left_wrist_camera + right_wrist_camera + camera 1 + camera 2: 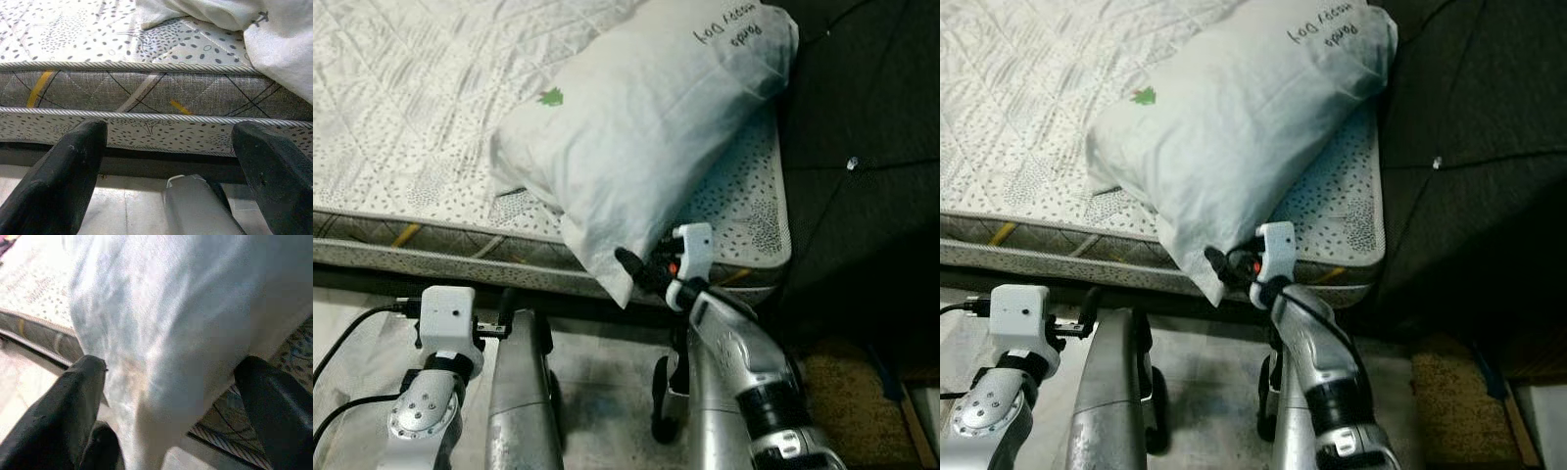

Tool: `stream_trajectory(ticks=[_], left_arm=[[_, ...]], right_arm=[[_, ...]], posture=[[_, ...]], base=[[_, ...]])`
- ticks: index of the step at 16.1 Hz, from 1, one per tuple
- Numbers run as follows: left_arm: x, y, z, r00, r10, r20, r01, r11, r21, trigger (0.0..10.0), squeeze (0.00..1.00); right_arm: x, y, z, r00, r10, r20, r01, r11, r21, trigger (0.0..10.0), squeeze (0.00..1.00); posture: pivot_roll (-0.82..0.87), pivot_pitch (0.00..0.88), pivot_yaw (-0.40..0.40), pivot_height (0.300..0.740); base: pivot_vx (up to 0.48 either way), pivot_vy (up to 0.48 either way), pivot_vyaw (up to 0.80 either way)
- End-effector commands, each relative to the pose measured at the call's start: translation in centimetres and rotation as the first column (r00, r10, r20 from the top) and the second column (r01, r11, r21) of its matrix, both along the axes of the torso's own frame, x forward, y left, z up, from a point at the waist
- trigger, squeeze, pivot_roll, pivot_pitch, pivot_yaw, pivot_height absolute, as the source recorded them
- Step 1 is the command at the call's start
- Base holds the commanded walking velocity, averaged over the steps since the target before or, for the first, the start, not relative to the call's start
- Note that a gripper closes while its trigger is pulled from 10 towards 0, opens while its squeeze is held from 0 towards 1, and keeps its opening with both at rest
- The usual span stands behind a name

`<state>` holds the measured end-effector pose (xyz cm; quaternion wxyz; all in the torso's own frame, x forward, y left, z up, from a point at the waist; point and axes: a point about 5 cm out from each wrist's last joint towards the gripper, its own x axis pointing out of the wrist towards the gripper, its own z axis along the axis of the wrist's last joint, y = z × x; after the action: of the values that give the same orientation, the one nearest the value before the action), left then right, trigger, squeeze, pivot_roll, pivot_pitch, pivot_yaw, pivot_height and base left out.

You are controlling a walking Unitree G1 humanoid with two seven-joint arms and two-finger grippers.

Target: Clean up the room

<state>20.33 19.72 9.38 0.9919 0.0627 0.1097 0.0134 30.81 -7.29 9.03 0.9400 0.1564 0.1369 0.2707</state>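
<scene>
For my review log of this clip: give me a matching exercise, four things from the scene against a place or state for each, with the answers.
Things:
1. pillow
2. mattress
3. right gripper
4. left gripper

Places or states:
A. open, low, facing the mattress's side edge
B. at the pillow's overhanging corner, fingers open either side of it
C. lying diagonally, one corner hanging over the bed's edge
D. bare, quilted, dotted along the border

Pairs: 1-C, 2-D, 3-B, 4-A

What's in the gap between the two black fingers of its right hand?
The pillow: the right wrist view shows its white fabric between the right gripper's open fingers, hanging over the mattress edge.
</scene>
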Motion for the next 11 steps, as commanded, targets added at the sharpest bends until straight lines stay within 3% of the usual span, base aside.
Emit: stream_trajectory(ticks=[1,4,7,8,11], left_arm=[[-0.2,0.1,-0.1,1.0,0.004,-0.01,-0.004,1.0,-0.004,10.0,0.0],[-0.3,0.1,-0.2,1.0,0.007,-0.01,-0.007,1.0,-0.004,10.0,0.0],[-1.2,1.0,-0.7,0.996,0.084,-0.017,-0.084,0.996,-0.027,10.0,0.0],[-1.3,1.3,-1.0,0.993,0.114,-0.028,-0.116,0.992,-0.046,10.0,0.0],[-1.0,1.3,-0.8,0.994,0.111,-0.012,-0.112,0.993,-0.035,10.0,0.0]], right_arm=[[0.5,0.4,0.0,0.999,-0.001,-0.038,0.002,0.999,0.032,0.0,0.0],[1.7,1.3,1.2,1.0,-0.027,-0.012,0.028,0.998,0.063,0.0,0.0],[3.0,2.5,2.5,0.994,-0.103,0.027,0.1,0.99,0.095,0.0,0.0],[3.2,2.6,2.8,0.99,-0.139,0.032,0.133,0.981,0.14,0.0,0.0],[2.9,2.9,2.5,0.986,-0.161,0.033,0.154,0.976,0.155,0.0,0.0]], posture=[[0.15,0.278,-0.016,0.534],[0.15,0.274,-0.018,0.534],[0.15,0.265,-0.028,0.534],[0.16,0.26,-0.032,0.534],[0.16,0.256,-0.035,0.534]], base=[[0.0,0.0,0.0],[0.0,0.0,0.0],[0.0,0.0,0.0],[0.0,0.0,0.0],[0.0,0.0,0.0]])
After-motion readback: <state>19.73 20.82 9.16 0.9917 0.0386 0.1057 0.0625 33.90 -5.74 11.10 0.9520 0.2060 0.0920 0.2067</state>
